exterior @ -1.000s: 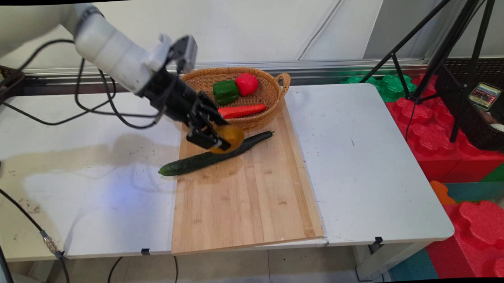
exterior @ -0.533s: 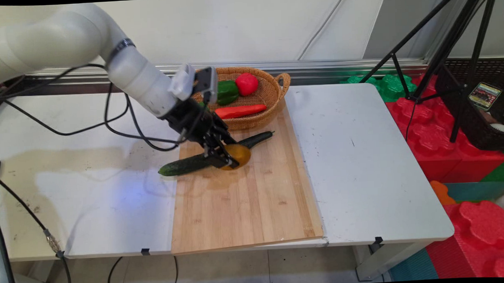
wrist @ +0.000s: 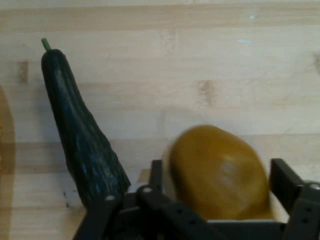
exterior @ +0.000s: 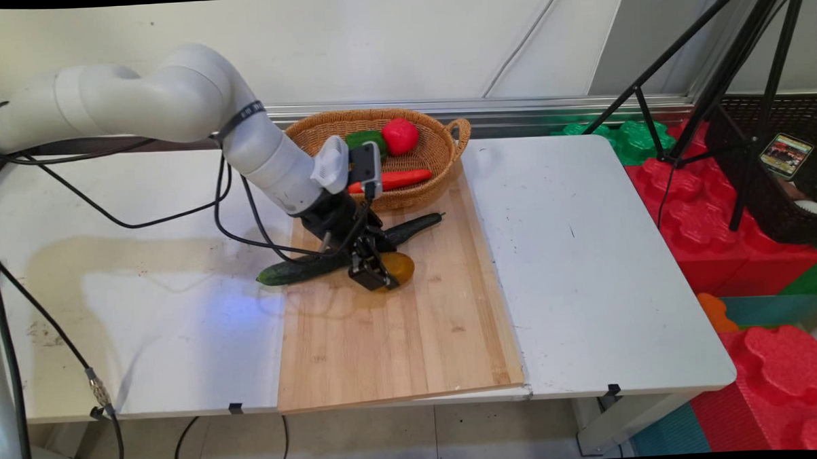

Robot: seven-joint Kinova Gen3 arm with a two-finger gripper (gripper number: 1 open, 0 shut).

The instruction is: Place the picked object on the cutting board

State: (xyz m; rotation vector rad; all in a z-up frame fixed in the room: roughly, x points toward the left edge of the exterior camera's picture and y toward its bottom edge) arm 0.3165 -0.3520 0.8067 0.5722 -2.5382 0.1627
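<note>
Black gripper [exterior: 377,277] is opening around a yellow-orange mango-looking fruit [exterior: 396,269], down low, right at the bamboo cutting board [exterior: 399,338]. The dark green cucumber [exterior: 301,267] lies just behind and beside it, long axis running diagonally from the board's left edge up toward the wicker basket [exterior: 440,153].

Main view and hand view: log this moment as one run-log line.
gripper: opening around yellow-brown fruit | low over cutting board | cucumber alongside | basket behind
</note>
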